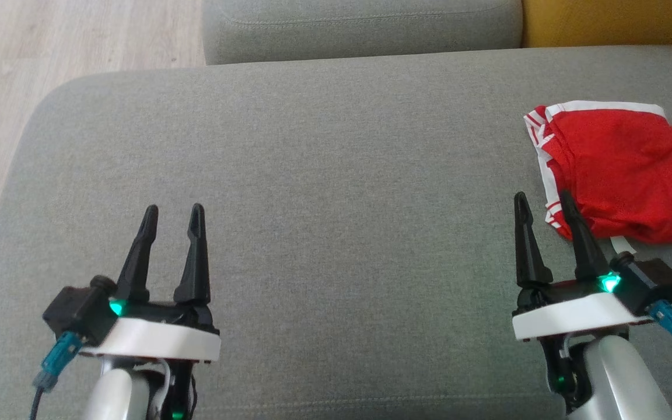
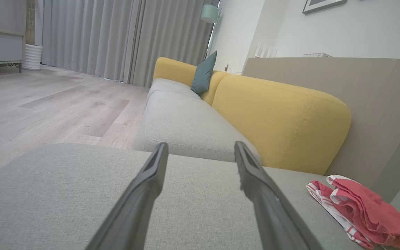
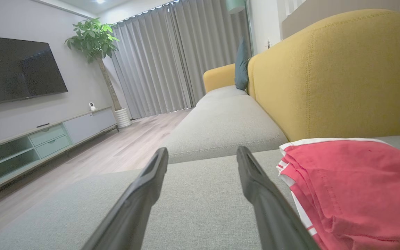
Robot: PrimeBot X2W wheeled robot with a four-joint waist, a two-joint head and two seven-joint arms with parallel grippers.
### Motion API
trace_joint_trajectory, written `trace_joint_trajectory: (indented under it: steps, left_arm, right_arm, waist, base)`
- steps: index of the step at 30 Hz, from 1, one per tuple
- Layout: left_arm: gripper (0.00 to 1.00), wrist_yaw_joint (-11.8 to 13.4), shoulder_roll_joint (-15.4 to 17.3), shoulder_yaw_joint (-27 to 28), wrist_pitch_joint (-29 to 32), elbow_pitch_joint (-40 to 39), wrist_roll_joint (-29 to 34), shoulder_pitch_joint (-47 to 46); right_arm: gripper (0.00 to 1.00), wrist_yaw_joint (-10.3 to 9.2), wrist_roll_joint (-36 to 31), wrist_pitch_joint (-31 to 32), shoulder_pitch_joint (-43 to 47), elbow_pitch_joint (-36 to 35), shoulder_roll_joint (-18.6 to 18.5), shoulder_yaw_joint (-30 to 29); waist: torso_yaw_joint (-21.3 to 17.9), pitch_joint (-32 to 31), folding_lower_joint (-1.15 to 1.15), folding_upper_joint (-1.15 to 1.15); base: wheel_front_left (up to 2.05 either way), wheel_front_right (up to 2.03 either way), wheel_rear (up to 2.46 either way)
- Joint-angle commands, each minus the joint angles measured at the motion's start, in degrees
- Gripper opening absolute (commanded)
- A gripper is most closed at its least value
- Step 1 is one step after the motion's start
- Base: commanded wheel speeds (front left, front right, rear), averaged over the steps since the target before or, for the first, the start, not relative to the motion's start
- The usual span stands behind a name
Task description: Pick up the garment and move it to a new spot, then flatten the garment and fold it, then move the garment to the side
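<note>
Noted left gripper (image 1: 174,207) fully spread, holding nothing, over near left of grey seat cushion (image 1: 324,163). Noted right gripper (image 1: 543,194) equally spread, empty, just beside red garment (image 1: 622,175) folded at cushion's right

Matt mesh-cloth garment (image 1: 622,175) on coarse-woven cushion (image 1: 312,175)

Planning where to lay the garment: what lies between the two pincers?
Only bare grey cushion between the left pincer and the right pincer, in the head view; the garment lies off to the right one's right.
</note>
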Motion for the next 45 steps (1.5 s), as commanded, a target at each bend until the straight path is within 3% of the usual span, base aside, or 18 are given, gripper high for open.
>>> trace_joint_trajectory:
  steps: [1, 27, 28, 31, 45]
  left_arm:
    - [1.00, -0.20, 0.43, 2.27, -0.32, -2.28, -0.32, -1.34]
    - [1.00, 0.92, 0.43, 2.47, -0.32, -0.61, -3.50, -0.94]
    - [0.00, 0.54, -0.02, 0.19, 0.00, 1.24, -3.49, 0.44]
    - [0.00, 0.53, -0.10, -0.28, 0.05, 4.23, -3.53, 1.48]
    - [0.00, 0.05, 0.39, 0.81, 1.94, 5.15, -11.94, 0.87]
  right_arm:
    - [1.00, 0.37, 0.20, -0.62, -0.96, -2.21, 0.26, 1.20]
    - [1.00, 0.37, -4.64, -0.62, -1.64, 0.02, 0.26, 1.71]
    - [0.00, 0.00, -4.42, 0.01, 0.05, 1.89, 0.02, 0.40]
    - [0.00, -0.01, -4.39, 0.11, 1.10, 4.62, 0.03, 0.55]
    - [0.00, 0.03, 5.31, 1.83, 1.08, 4.27, -0.48, -0.21]
  waist:
    - [0.03, -0.01, 0.00, 0.00]
    - [0.41, -0.25, 0.00, 0.00]
    - [0.41, -0.24, 0.00, 0.00]
    - [0.42, -0.25, 0.00, 0.00]
    - [0.58, -0.50, 0.00, 0.00]
  base:
    - [0.00, 0.00, 0.00]
    - [0.00, 0.00, 0.00]
    - [0.00, 0.00, 0.00]
    - [0.00, 0.00, 0.00]
    - [0.00, 0.00, 0.00]
